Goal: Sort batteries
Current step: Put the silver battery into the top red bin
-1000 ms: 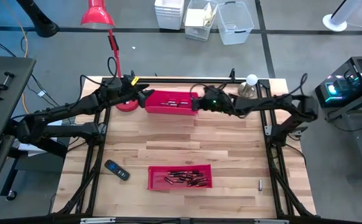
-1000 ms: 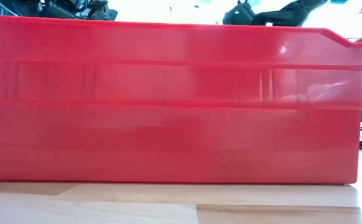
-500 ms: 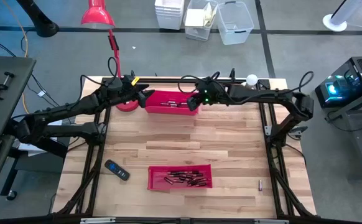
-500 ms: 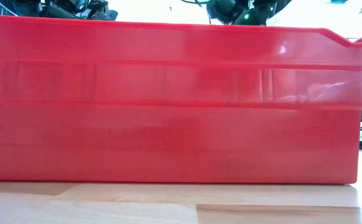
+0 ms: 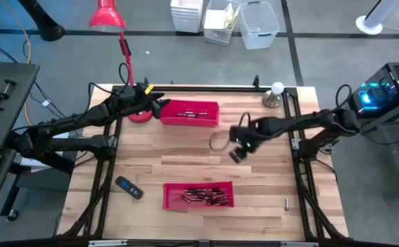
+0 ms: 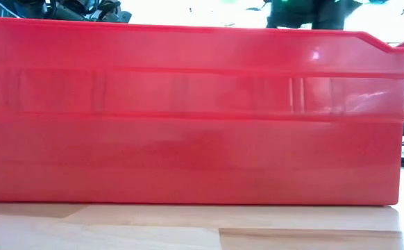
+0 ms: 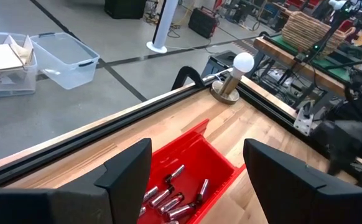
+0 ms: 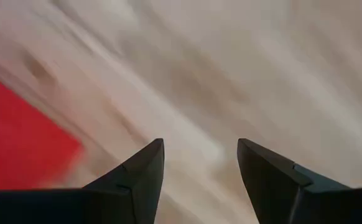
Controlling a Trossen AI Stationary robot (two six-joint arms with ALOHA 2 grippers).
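Batteries lie in two red trays: a few in the far tray (image 5: 189,113), where they (image 7: 171,193) show as silvery cylinders, and several in the near tray (image 5: 198,195). One single battery (image 5: 286,203) lies on the wood at the near right. My left gripper (image 5: 162,104) hovers open at the far tray's left end, its fingers (image 7: 131,171) apart above the tray. My right gripper (image 5: 235,152) hangs open over the bare middle of the table, pointing steeply down; its wrist view (image 8: 199,149) shows blurred wood and a red tray corner (image 8: 19,137).
A black handset (image 5: 128,186) lies near the left front. A red lamp's base (image 5: 139,115) stands beside the far tray, and a white bulb on a stand (image 5: 276,92) sits at the far right corner. In the low view, the near tray's wall (image 6: 188,111) fills the picture.
My right gripper has left the far tray's right end, passed briefly over the tray, then swung toward the table's near edge and a little right, out over the middle. It has tipped from nearly level to pointing steeply down.
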